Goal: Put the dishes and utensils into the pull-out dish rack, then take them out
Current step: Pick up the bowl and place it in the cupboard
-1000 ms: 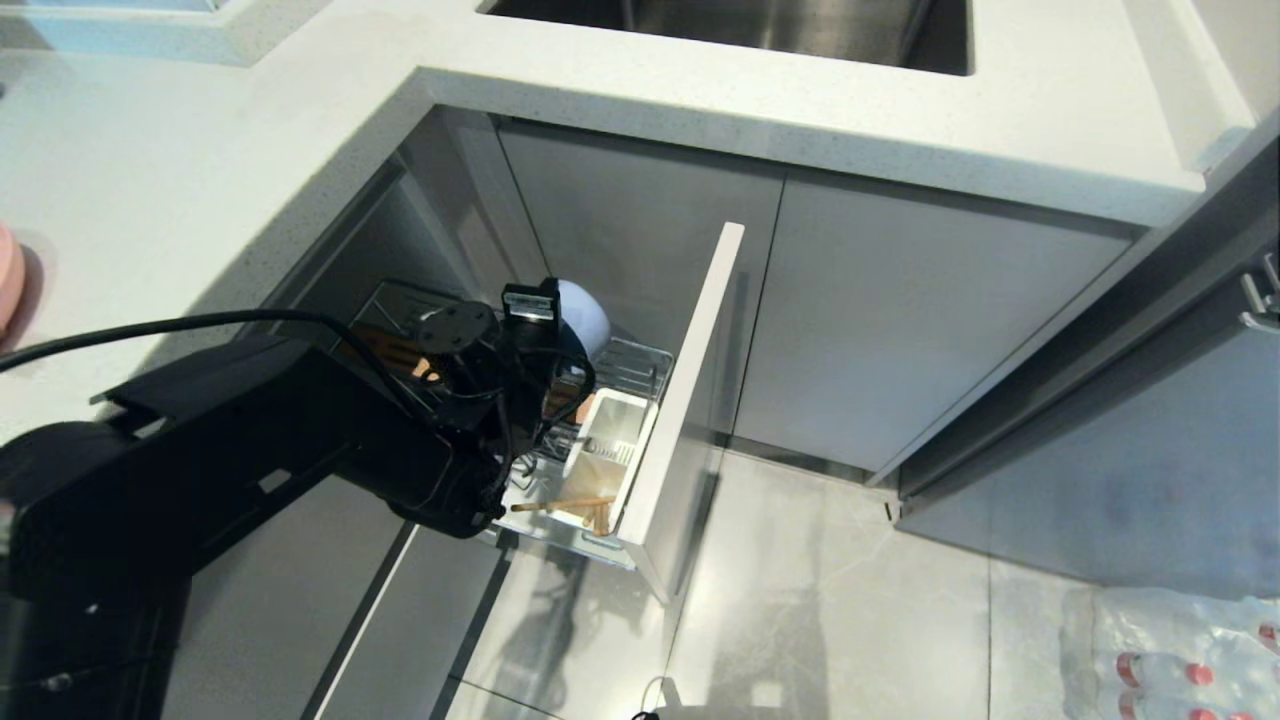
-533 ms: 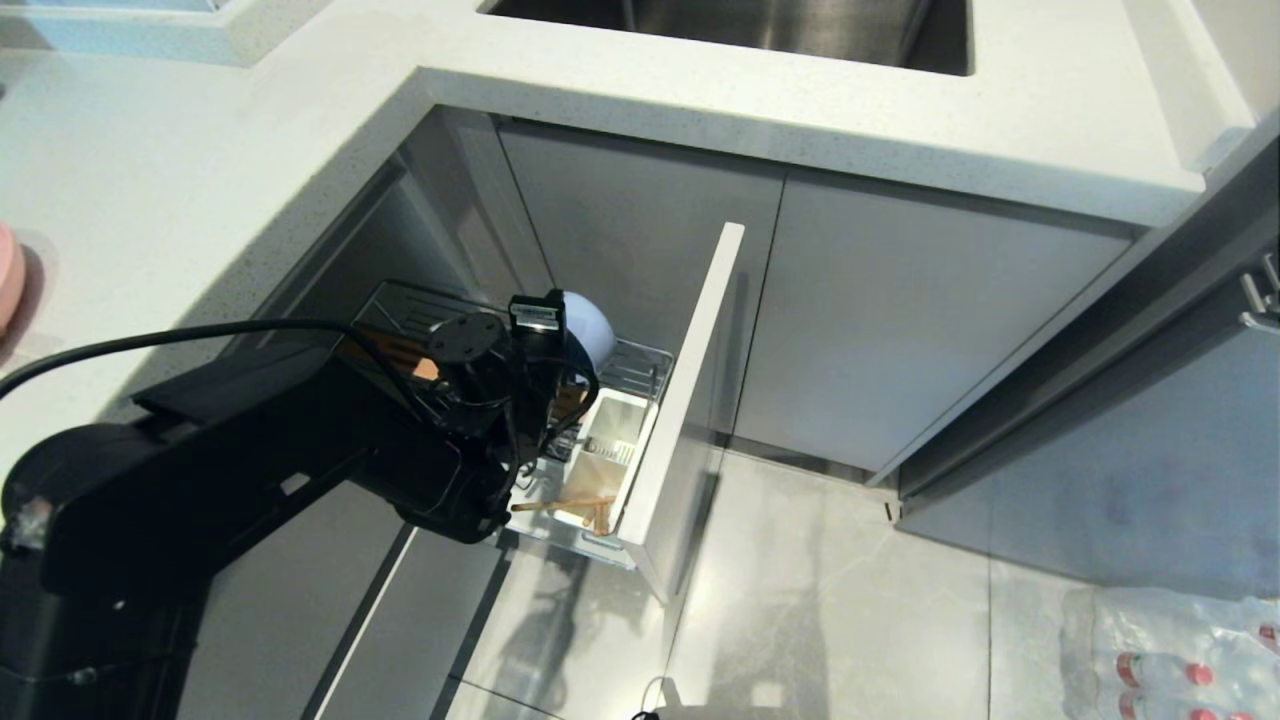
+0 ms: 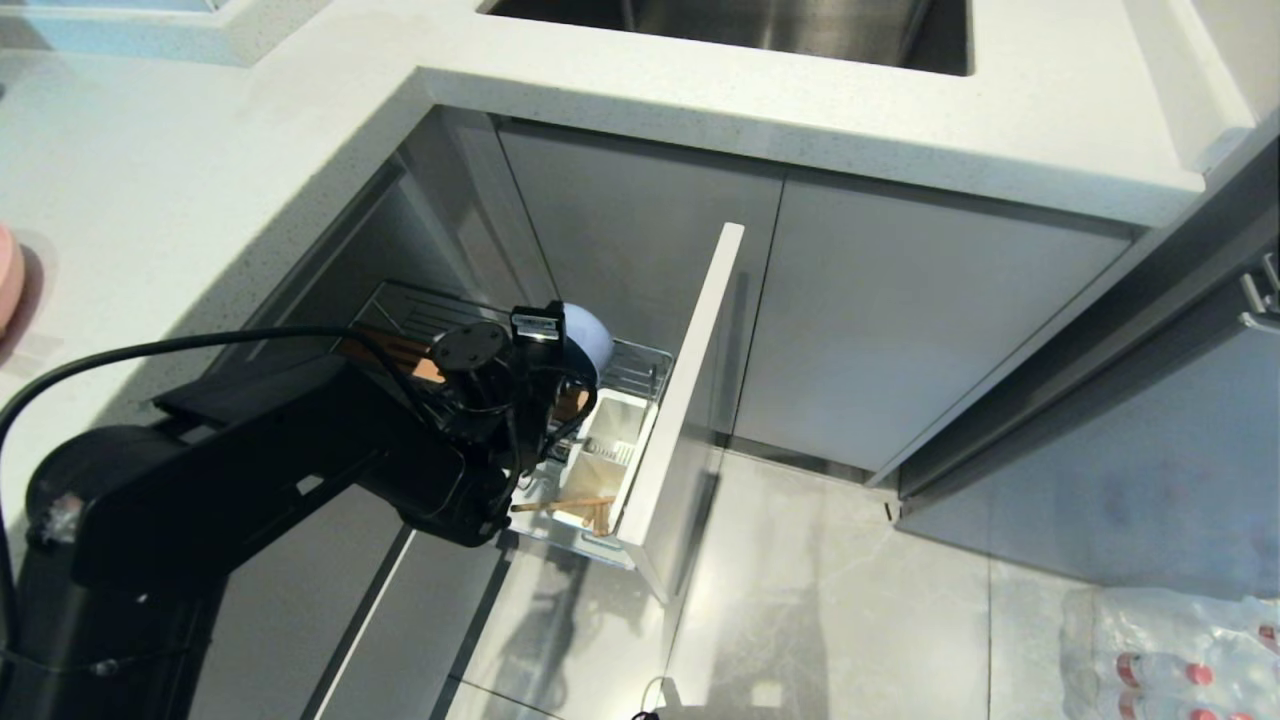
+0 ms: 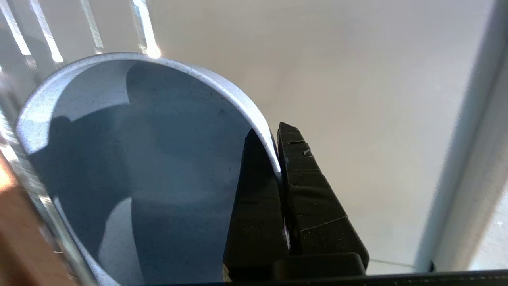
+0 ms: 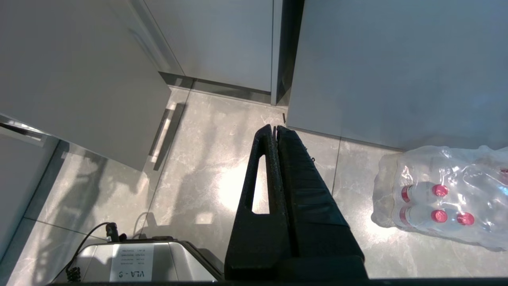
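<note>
The pull-out dish rack (image 3: 690, 400) stands slid out from under the counter, with its tall light front panel toward the floor. Inside are a chrome wire basket (image 3: 640, 365), a white cutlery holder (image 3: 610, 440) and a wooden insert (image 3: 400, 355). Chopsticks (image 3: 565, 505) lie across the holder's near end. My left gripper (image 4: 274, 147) is shut on the rim of the blue-grey bowl (image 4: 139, 167), one finger inside and one outside. The bowl (image 3: 588, 335) is tilted on edge above the basket. My right gripper (image 5: 274, 128) hangs shut and empty over the floor.
The white counter (image 3: 200, 150) runs above the rack, with a steel sink (image 3: 730, 25) at the back. Plain grey cabinet doors (image 3: 880, 320) are to the right. A pack of water bottles (image 5: 436, 198) lies on the tiled floor. A pink dish (image 3: 8, 275) shows at the counter's left edge.
My left arm has shifted slightly and the bowl has sunk a little toward the basket. The grip on the rim is unchanged.
</note>
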Motion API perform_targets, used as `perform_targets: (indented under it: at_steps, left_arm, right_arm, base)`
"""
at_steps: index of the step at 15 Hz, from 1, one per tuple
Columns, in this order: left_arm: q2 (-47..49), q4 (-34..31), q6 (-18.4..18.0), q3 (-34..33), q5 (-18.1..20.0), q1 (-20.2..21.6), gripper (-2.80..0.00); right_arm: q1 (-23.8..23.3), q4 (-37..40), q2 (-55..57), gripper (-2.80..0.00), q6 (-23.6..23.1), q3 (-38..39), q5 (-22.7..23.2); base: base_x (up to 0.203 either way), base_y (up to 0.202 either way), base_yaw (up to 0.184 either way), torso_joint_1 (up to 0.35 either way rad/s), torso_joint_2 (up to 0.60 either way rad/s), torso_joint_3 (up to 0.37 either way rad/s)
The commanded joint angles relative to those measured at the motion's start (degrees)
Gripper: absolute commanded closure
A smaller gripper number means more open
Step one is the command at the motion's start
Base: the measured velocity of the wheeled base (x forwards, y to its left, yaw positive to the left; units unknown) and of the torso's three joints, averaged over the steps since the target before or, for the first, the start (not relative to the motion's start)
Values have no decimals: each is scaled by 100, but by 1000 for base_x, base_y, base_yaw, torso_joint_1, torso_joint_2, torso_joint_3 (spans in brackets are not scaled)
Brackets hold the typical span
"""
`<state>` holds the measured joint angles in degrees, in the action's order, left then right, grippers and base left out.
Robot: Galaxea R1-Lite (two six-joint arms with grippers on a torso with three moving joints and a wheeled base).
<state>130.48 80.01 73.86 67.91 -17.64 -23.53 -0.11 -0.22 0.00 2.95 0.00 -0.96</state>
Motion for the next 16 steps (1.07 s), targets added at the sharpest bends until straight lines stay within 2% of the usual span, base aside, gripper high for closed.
perform_targets:
  at_steps: [1, 6, 7, 16]
  left_arm:
    - [57, 50, 49, 11, -11, 15, 0]
    - [51, 50, 49, 47, 120, 33, 0]
    - [57, 50, 49, 38, 120, 50, -280]
    - [-404, 35, 24, -196, 81, -37, -280]
  right_arm:
    - [2, -4, 0, 0, 4, 0, 0]
    - [-3, -4, 9, 0, 4, 0, 0]
    - [-1, -4, 6, 0, 2, 0, 0]
    - [2, -4, 0, 0, 4, 0, 0]
  base:
    - [0, 0, 0, 0, 0, 0]
    - [0, 0, 0, 0, 0, 0]
    - [0, 0, 0, 0, 0, 0]
    - [0, 0, 0, 0, 0, 0]
